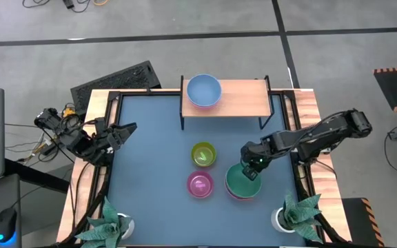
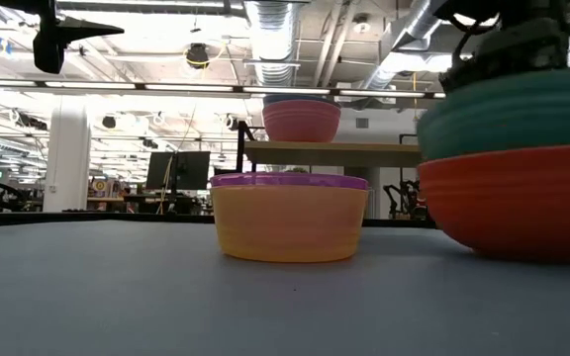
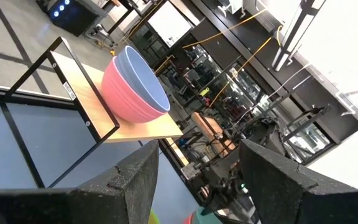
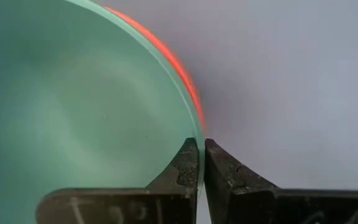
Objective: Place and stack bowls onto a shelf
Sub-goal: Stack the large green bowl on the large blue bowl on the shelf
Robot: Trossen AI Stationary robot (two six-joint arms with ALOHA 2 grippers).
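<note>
A light blue bowl (image 1: pixel 203 90) sits nested in a pink one (image 3: pixel 126 93) on the left part of the wooden shelf (image 1: pixel 243 98), at the table's far side. On the table stand a yellow-green bowl (image 1: pixel 203 154), a magenta bowl (image 1: pixel 200 184) and a green bowl (image 1: pixel 242 182) nested in a red bowl (image 2: pixel 513 208). My right gripper (image 1: pixel 254 167) is shut on the green bowl. My left gripper (image 1: pixel 125 131) hovers open over the table's left edge, touching nothing. My right gripper (image 4: pixel 202 149) pinches the green bowl's rim (image 4: pixel 194 127) on the bowl's far side. One finger (image 4: pixel 182 168) is inside the bowl and the other (image 4: pixel 225 171) outside, coming from above and pointing down. The green bowl (image 2: pixel 513 109) sits upright in the red bowl.
Two white pots with plants stand at the near corners (image 1: pixel 116 224) (image 1: pixel 291 217). The shelf's right half (image 1: pixel 250 96) is bare. Raised black edges (image 1: pixel 98 186) border the blue table. Open blue surface lies left of the small bowls.
</note>
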